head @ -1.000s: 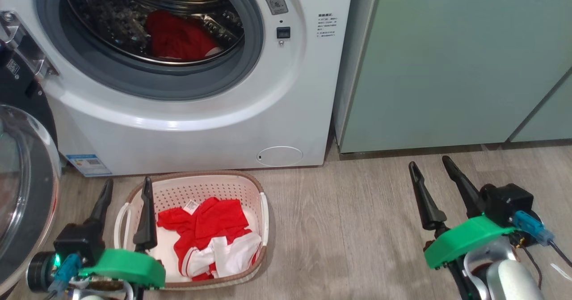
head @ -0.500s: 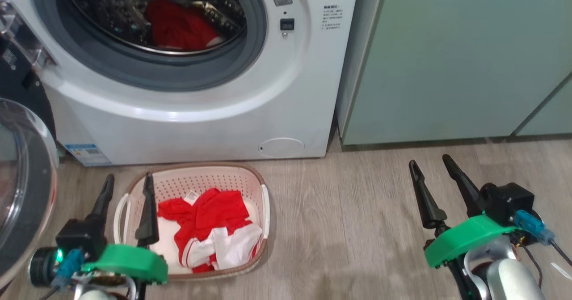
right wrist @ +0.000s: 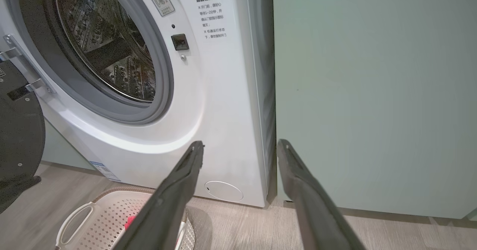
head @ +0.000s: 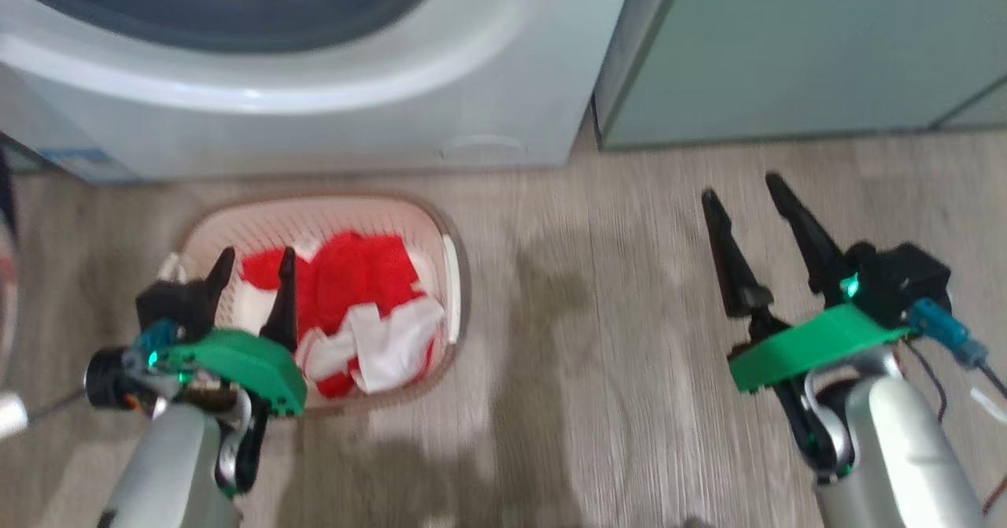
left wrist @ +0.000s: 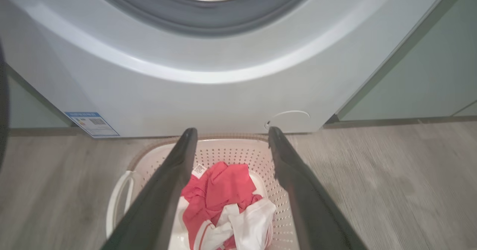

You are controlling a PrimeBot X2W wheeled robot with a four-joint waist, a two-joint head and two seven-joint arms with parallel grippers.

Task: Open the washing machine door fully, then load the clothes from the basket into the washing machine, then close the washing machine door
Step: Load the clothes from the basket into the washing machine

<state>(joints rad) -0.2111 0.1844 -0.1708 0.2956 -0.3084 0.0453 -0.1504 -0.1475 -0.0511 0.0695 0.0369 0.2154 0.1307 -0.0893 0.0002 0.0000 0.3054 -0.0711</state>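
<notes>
Left wrist view: my left tool (left wrist: 232, 130) hangs spread wide over the red clothes (left wrist: 220, 190) in the basket (left wrist: 231, 151), at six o'clock from the washing machine (left wrist: 205, 97); dropping off-centre, I might jam a finger on its wall.

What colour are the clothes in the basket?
Bright red with white parts. The clothes show best in the left wrist view, inside the cream basket.

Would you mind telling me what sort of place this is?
Most likely a home laundry corner: a white front-loading washing machine stands beside pale green cabinets on wood-look floor, with a basket of red clothes before it.
</notes>
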